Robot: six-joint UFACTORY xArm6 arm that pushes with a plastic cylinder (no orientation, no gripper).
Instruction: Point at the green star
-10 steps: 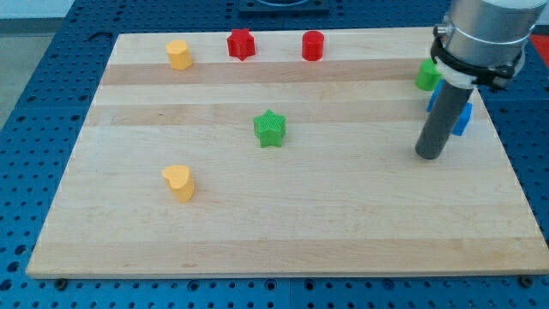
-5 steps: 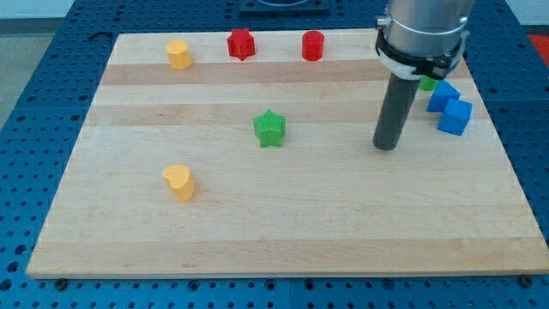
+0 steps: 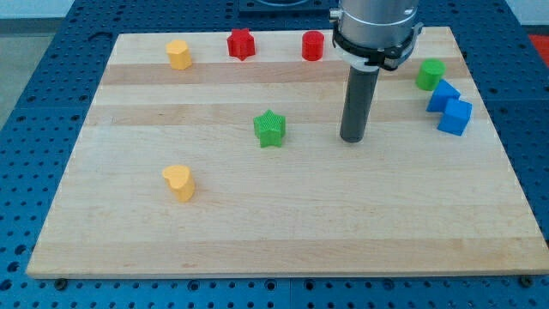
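The green star (image 3: pixel 270 129) lies near the middle of the wooden board (image 3: pixel 283 223). My tip (image 3: pixel 352 138) rests on the board to the star's right, about a hand's width away and level with it, not touching it. The dark rod rises from the tip to the grey arm at the view's top.
A yellow block (image 3: pixel 178 54), a red star (image 3: pixel 242 44) and a red cylinder (image 3: pixel 313 45) stand along the top edge. A green cylinder (image 3: pixel 430 75) and two blue blocks (image 3: pixel 443 94) (image 3: pixel 455 117) sit at the right. A yellow heart (image 3: pixel 179 183) lies lower left.
My tip has slid left across the board from beside the blue blocks toward the green star. The green cylinder, partly hidden before, now shows whole. No block has moved.
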